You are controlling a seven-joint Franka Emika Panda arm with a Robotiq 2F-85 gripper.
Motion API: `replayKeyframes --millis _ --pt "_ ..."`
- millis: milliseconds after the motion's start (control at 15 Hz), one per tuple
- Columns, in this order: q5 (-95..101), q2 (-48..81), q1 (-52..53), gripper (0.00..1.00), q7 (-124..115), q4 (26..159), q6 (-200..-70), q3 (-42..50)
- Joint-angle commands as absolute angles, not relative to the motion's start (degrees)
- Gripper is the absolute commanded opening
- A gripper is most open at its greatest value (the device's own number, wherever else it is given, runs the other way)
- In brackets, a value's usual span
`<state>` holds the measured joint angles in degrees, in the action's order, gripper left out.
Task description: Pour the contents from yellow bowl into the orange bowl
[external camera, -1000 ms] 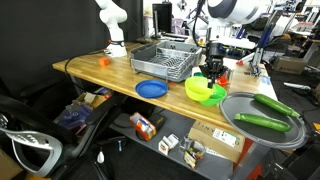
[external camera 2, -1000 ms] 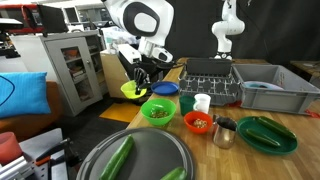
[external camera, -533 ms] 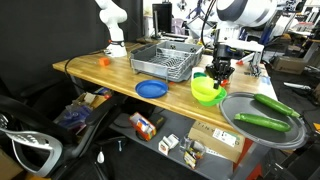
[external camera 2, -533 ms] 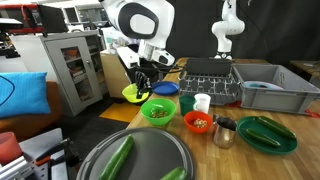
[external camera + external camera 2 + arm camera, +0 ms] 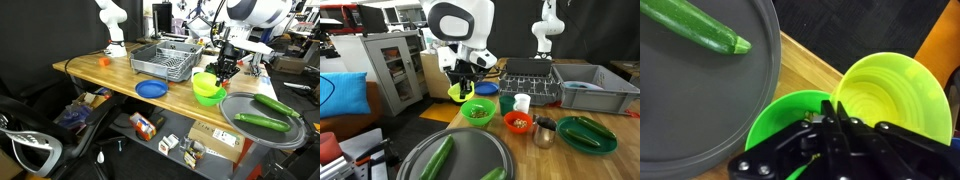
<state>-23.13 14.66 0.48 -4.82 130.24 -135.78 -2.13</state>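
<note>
Over rim of lime-green plastic bowl (image 5: 210, 98): small round yellow plastic bowl (image 5: 203, 80), airborne, upright, carried closer over last second. Robotiq gripper (image 5: 222, 76) pinching its rim. Small red-orange plastic bowl (image 5: 519, 122) just beyond lime-green plastic bowl; yellow bowl empty.

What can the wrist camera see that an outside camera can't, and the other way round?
Only the wrist view looks into the yellow bowl, held by the hand. Only an exterior view shows the orange bowl and dish rack. Both show the yellow bowl, the green bowl and the grey tray with zucchini.
</note>
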Motion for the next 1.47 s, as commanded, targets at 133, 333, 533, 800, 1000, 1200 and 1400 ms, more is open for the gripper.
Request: replayKeyframes --millis 133,333,533,800,1000,1200,1400 --pt "-25.89 11.88 0.57 0.01 -13.56 134.63 -141.82 -1.36" --pt "-26.23 11.38 0.88 0.01 -20.18 136.17 -145.04 -0.81" --pt "-26.88 10.74 1.06 0.01 -27.02 137.81 -147.83 -0.31" --pt "-29.96 9.51 0.92 0.01 -34.57 140.48 -151.63 0.07" --pt "-35.02 8.12 0.44 0.01 -38.98 143.14 -155.05 -0.2" --pt "-45.27 6.22 0.0 0.01 -38.28 146.26 -159.39 -1.19" --pt "-47.25 7.15 0.8 0.04 -36.31 145.64 -159.6 -0.33"
